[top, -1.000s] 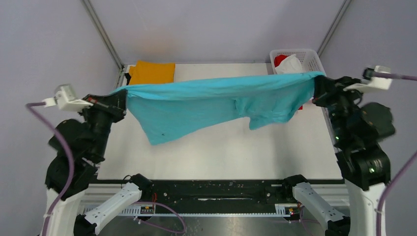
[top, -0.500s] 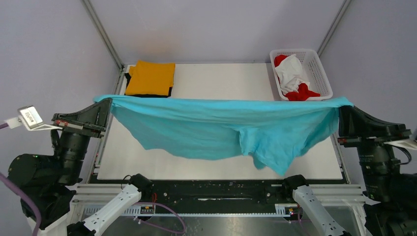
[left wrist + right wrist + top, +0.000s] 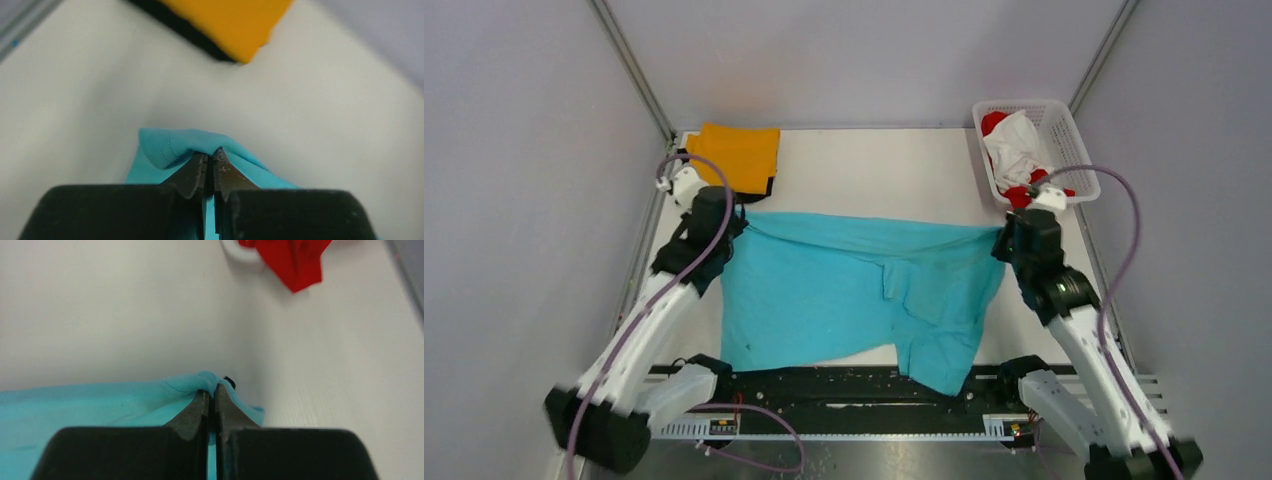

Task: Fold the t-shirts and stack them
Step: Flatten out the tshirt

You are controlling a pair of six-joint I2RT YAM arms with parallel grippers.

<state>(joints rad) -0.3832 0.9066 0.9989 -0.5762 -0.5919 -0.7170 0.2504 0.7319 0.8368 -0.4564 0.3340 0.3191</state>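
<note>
A turquoise t-shirt [image 3: 844, 295] is held stretched in the air over the middle of the white table [image 3: 874, 170], its lower right part hanging past the near edge. My left gripper [image 3: 736, 215] is shut on its far left corner [image 3: 170, 145], well above the table. My right gripper [image 3: 1002, 237] is shut on the far right corner [image 3: 192, 382]. An orange t-shirt [image 3: 736, 155] lies folded on a black one [image 3: 686, 160] at the far left; both show in the left wrist view as orange cloth [image 3: 235, 22] over black cloth [image 3: 185, 31]. Red and white t-shirts [image 3: 1016, 145] sit crumpled in the basket.
A white lattice basket [image 3: 1064, 130] stands at the far right corner, with red cloth [image 3: 292, 262] hanging over its rim. Metal frame posts [image 3: 629, 65] rise at the back corners. The arm bases sit on the black rail [image 3: 864, 390] at the near edge.
Both arms have swung inward and down from holding the turquoise shirt stretched in the air; the shirt is still being lowered, with its far corners gripped well above the table.
</note>
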